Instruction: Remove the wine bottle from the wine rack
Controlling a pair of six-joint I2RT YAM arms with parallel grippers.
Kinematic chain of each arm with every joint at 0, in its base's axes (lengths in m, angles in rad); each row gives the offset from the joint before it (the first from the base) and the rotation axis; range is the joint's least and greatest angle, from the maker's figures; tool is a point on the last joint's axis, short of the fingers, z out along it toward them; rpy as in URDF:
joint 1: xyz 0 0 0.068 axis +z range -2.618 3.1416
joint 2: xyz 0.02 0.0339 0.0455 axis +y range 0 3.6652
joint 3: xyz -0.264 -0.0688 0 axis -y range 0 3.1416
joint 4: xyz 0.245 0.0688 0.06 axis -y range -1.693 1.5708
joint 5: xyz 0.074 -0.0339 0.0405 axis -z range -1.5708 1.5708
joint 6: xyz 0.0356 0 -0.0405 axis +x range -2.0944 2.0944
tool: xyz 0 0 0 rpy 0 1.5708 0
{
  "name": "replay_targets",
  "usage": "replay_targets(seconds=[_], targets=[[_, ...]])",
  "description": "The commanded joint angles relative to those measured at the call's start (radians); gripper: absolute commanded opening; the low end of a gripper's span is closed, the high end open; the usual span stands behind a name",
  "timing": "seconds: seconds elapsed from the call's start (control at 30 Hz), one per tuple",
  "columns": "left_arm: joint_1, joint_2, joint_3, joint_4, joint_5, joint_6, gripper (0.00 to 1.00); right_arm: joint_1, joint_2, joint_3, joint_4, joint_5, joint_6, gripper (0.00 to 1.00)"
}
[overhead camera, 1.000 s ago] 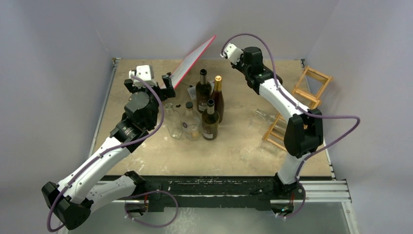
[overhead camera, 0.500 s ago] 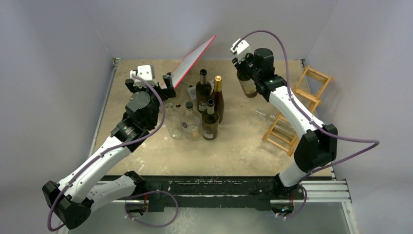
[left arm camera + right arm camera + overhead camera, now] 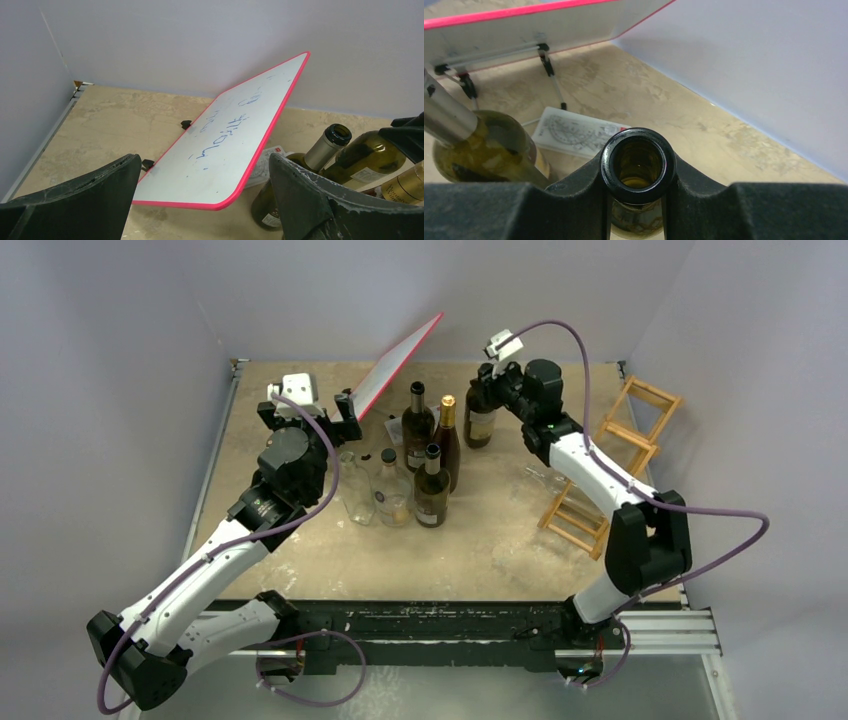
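Since the frame half a second back, the right gripper point(image 3: 487, 390) has carried the bottle point(image 3: 480, 425) leftward across the far side of the table point(image 3: 500, 540). It now stands upright just right of the cluster point(image 3: 425, 455) of standing bottles, closer to it than before. One second back the same arm was raised higher and the bottle did not show. The right gripper is clenched on the bottle's neck just below the open mouth. The bottle is well apart from the rack point(image 3: 628, 436), which leans at the far right edge, unmoved. The left arm has not shifted. The left gripper point(image 3: 202, 167) is spread wide, grasping nothing, with the lower edge of the board point(image 3: 235, 130) between and beyond its fingers; contact with the board cannot be told.

Hard to make out:
- Whether the bottle's base touches the table or hangs above it.
- The bottle's body in the right wrist view, covered by the fingers.
- The blue writing on the board, illegible.
- The rack's middle, crossed by the right arm.
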Motion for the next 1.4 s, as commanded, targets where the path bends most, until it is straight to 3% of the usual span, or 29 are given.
replay_targets(seconds=[0.0, 0.13, 0.33, 0.6, 0.67, 0.8, 0.93, 1.1, 1.37], targets=[[0.005, -0.008, 0.017, 0.024, 0.01, -0.01, 0.99, -0.003, -0.004, 0.002, 0.373, -0.054, 0.137, 0.0], [0.005, -0.012, 0.016, 0.024, 0.01, -0.009, 0.99, -0.003, 0.018, -0.027, 0.453, -0.083, 0.217, 0.0], [0.005, -0.011, 0.017, 0.023, 0.01, -0.011, 0.99, 0.005, 0.049, -0.028, 0.434, -0.092, 0.24, 0.0], [0.005, -0.01, 0.017, 0.023, 0.013, -0.013, 0.99, 0.058, 0.098, 0.058, 0.237, -0.01, 0.136, 0.0], [0.005, -0.01, 0.018, 0.023, 0.012, -0.013, 0.99, 0.064, 0.103, 0.073, 0.203, 0.015, 0.132, 0.07], [0.006, -0.009, 0.017, 0.024, 0.012, -0.012, 0.99, 0.074, 0.135, 0.134, 0.101, 0.031, 0.115, 0.36], [0.005, -0.009, 0.017, 0.022, 0.012, -0.013, 0.99, 0.076, 0.129, 0.138, 0.089, 0.054, 0.114, 0.51], [0.005, -0.007, 0.017, 0.023, 0.012, -0.013, 0.99, 0.075, 0.133, 0.189, 0.027, 0.051, 0.113, 0.63], [0.005, -0.009, 0.017, 0.022, 0.017, -0.017, 0.99, 0.076, 0.031, 0.218, -0.095, 0.076, 0.091, 0.71]])
